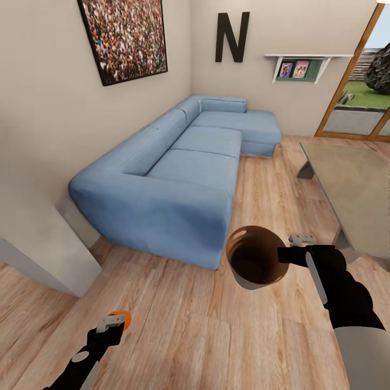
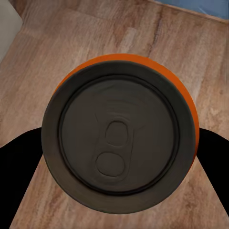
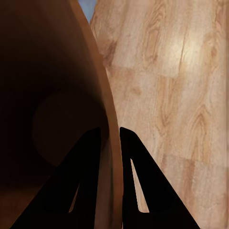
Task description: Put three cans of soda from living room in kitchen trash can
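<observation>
My left gripper [image 1: 115, 323] is shut on an orange can of soda [image 1: 123, 319] held low over the wood floor. The left wrist view looks straight at that orange can's dark top [image 2: 118, 143], with the black fingers [image 2: 19, 171] at either side. My right gripper [image 1: 283, 254] is shut on the rim of the tash can [image 1: 253, 259], a round bin, glossy brown inside and pale outside, held above the floor near the sofa's front corner. In the right wrist view the two fingers [image 3: 88, 162] pinch the brown wall of the tash can [image 3: 52, 95]; nothing shows inside it.
A blue corner sofa [image 1: 179, 179] fills the middle and left. A grey low table [image 1: 352, 184] stands at the right, close to my right arm. A pale wall corner [image 1: 38, 244] juts in at the left. Wood-framed glass doors [image 1: 363, 92] lie far right.
</observation>
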Available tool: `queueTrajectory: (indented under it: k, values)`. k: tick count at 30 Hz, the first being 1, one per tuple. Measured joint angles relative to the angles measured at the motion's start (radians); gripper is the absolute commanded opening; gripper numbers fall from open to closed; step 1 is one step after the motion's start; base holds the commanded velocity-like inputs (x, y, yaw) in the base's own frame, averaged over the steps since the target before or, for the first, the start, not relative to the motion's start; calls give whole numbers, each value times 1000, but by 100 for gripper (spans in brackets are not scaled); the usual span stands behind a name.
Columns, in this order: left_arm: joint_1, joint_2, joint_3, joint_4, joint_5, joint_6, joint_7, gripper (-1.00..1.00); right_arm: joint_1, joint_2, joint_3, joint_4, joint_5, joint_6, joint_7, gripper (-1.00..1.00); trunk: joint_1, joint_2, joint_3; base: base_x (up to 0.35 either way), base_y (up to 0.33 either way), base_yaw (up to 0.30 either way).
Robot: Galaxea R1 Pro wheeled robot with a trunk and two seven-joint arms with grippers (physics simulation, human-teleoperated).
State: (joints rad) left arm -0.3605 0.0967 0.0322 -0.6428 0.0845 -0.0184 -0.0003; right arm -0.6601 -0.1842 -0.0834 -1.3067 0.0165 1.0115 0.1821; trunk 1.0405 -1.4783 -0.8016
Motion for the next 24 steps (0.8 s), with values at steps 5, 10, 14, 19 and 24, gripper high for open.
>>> queueTrajectory:
  k: [5, 10, 14, 19, 24]
  values:
    - [0, 0, 0, 0, 0, 0, 0, -100, 1, -2, -1, 0, 1, 0, 0, -100, -19, 35, 24, 0, 0, -27]
    - [0, 0, 0, 0, 0, 0, 0, -100, 4, -4, -5, 1, 5, 0, -1, -100, -38, 70, 48, 0, 0, -57]
    - [0, 0, 0, 0, 0, 0, 0, -100, 5, -5, -6, 1, 2, 0, -1, -100, -54, 98, 67, 0, 0, -62]
    - [0, 0, 0, 0, 0, 0, 0, -100, 5, -6, -7, 2, 4, 0, -1, -100, -73, 133, 90, 0, 0, -63]
    - [0, 0, 0, 0, 0, 0, 0, -100, 6, -6, -7, 2, 2, 0, -1, -100, -92, 168, 114, 0, 0, -64]
